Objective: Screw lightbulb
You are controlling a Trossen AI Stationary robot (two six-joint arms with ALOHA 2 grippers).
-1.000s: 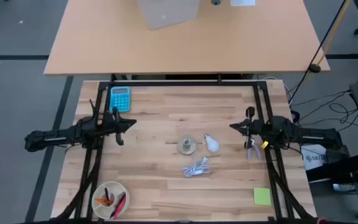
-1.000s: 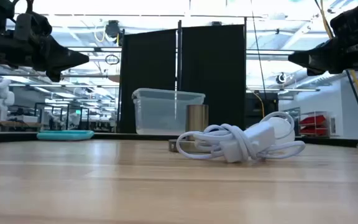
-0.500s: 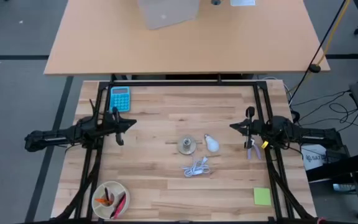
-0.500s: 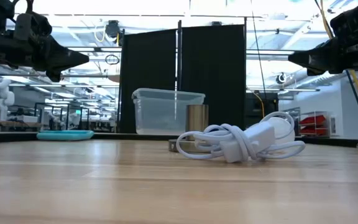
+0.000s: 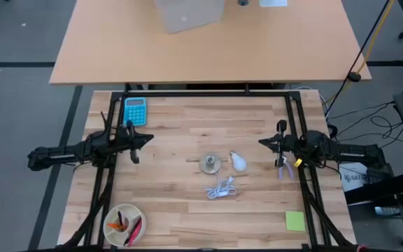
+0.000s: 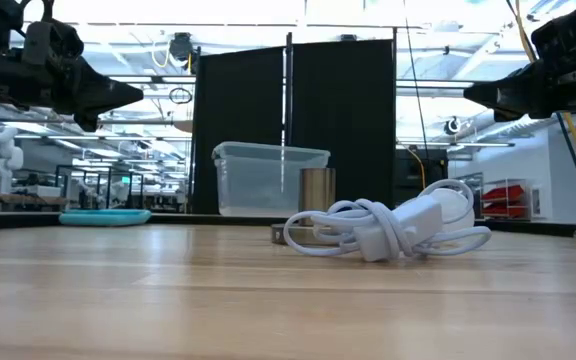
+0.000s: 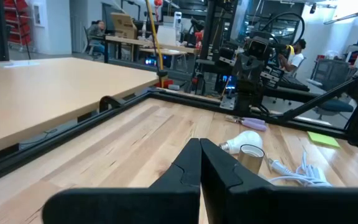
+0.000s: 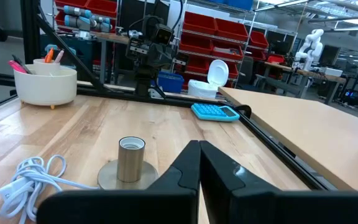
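Note:
The white lightbulb (image 5: 238, 162) lies on its side on the wooden table, just right of the round grey socket disc (image 5: 210, 164) with its upright metal sleeve. It also shows in the left wrist view (image 7: 244, 140); in the low view (image 6: 456, 205) the cable partly hides it. A white coiled cable (image 5: 221, 187) lies just near of them. My left gripper (image 5: 149, 138) is shut and empty, above the table left of the socket. My right gripper (image 5: 261, 142) is shut and empty, above the table right of the bulb.
A blue calculator (image 5: 135, 110) lies at the far left. A white bowl with pens (image 5: 123, 225) stands at the near left. A green note (image 5: 295, 221) lies at the near right, and small purple tools (image 5: 280, 168) lie under the right arm. Black frame rails run along the table's edges.

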